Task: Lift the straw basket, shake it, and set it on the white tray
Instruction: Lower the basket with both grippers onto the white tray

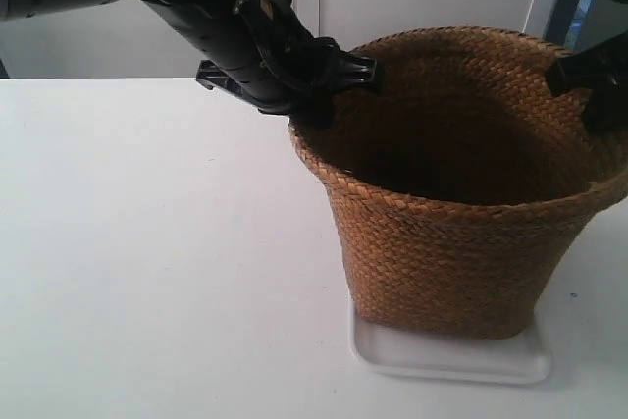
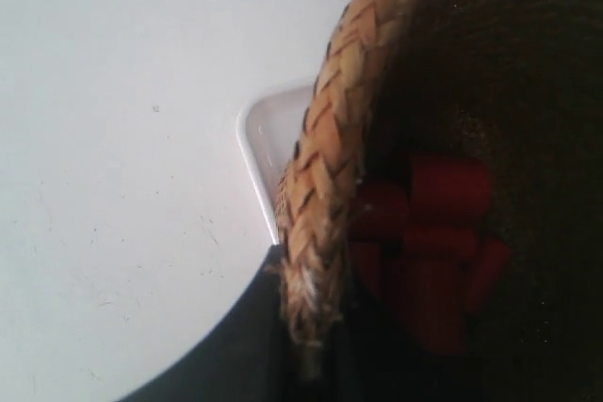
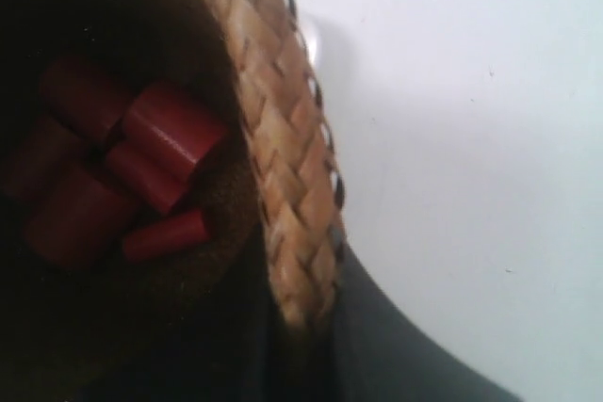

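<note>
I see straw basket (image 1: 451,203) standing upright on white tray (image 1: 442,365), red cylinders (image 2: 433,251) inside. Left gripper (image 2: 311,355) pinches braided rim — right gripper (image 3: 303,331) clamps opposite rim, per my wrist cameras.

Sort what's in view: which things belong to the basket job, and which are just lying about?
Job: straw basket, sitting on the white tray; left gripper and right gripper, each clamped on its rim.
Lying about: red cylinders inside the basket; the table.
</note>
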### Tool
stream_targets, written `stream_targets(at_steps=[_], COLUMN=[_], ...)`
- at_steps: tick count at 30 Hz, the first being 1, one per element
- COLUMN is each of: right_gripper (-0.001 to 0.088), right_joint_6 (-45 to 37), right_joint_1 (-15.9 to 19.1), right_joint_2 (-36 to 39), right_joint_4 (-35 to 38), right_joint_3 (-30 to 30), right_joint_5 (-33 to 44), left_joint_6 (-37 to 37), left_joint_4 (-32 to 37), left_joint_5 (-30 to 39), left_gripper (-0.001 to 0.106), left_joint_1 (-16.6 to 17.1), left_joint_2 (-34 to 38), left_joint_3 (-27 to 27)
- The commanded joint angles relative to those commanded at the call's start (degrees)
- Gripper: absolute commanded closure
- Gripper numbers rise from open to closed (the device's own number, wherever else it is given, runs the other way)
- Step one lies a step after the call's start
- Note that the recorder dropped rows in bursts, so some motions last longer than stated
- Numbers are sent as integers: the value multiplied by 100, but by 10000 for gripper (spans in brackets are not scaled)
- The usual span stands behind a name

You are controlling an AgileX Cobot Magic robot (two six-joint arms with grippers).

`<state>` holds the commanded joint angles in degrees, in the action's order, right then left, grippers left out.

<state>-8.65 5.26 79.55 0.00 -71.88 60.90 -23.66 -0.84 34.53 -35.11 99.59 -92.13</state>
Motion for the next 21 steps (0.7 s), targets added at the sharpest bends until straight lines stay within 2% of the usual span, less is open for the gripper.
stream_targets(at_steps=[6,8,11,13,16,18,21], right_gripper=[863,832,724,613,422,295,208], right_joint_6=[0,0,0,0,0,0,36], right_joint_1=[0,0,0,0,0,0,0], right_joint_2=[0,0,0,0,-12,-12,-12], right_joint_4=[0,0,0,0,0,0,0], right_joint_3=[0,0,0,0,0,0,0], right_joint_5=[-97,-123,-134,-163,-201,-201,-201], left_joint_6=[76,161,171,171,171,171,171], left_joint_4=[-67,-67,-67,-67,-67,-67,-67], left_joint_5=[25,25,25,25,48,119,203], left_gripper=[1053,1053,1052,1018,896,764,543], left_joint_1=[0,0,0,0,0,0,0], left_joint_2=[0,0,0,0,0,-13,-26], left_joint_3=[0,0,0,0,0,0,0])
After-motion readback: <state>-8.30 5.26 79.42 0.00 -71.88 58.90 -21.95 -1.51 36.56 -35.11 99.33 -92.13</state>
